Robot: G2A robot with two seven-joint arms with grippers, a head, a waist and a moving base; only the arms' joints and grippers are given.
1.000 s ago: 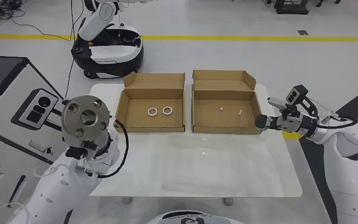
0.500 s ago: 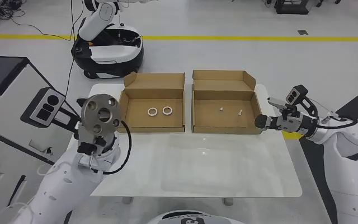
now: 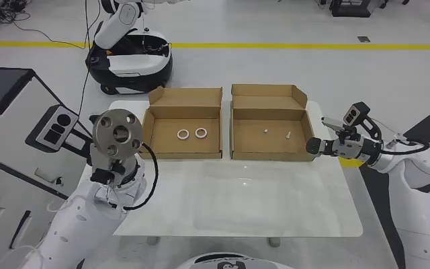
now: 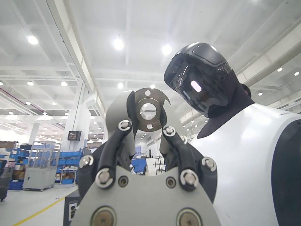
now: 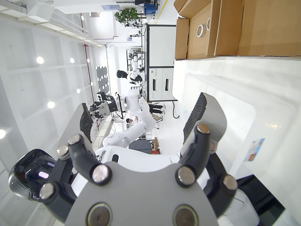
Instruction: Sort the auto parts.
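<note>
Clamping a metal flange (image 4: 158, 99) in the left claw (image 4: 147, 110), raised up — right claw (image 5: 143, 104) spread wide, beside a cardboard box (image 3: 271, 156)

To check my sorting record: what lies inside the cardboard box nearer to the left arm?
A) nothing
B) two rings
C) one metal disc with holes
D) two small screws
B: two rings lie on the floor of that box; the two small pale parts are in the other box, and the left gripper holds the metal disc.
</note>
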